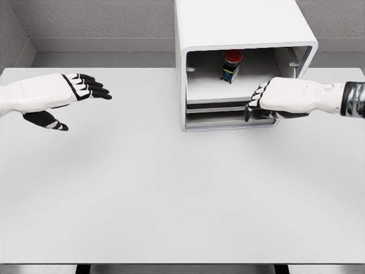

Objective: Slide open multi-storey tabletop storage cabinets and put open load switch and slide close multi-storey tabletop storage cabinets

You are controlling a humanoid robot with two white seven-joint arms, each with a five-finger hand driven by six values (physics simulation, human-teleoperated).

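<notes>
A white storage cabinet [245, 34] with rounded corners stands at the back of the table, right of the middle. Its upper compartment shows open, and a switch with a red mushroom button [231, 65] stands upright inside, toward the back. Below it are the fronts of lower drawers [217, 119]. My right hand [259, 103] reaches in from the right, its fingers curled against the front edge of the shelf below the switch, holding nothing that I can see. My left hand [80, 94] hovers over the table's left side, fingers extended and thumb spread, empty.
The white table [171, 194] spreads wide in front of the cabinet. A grey wall runs behind the table. The table's front edge lies near the bottom of the view.
</notes>
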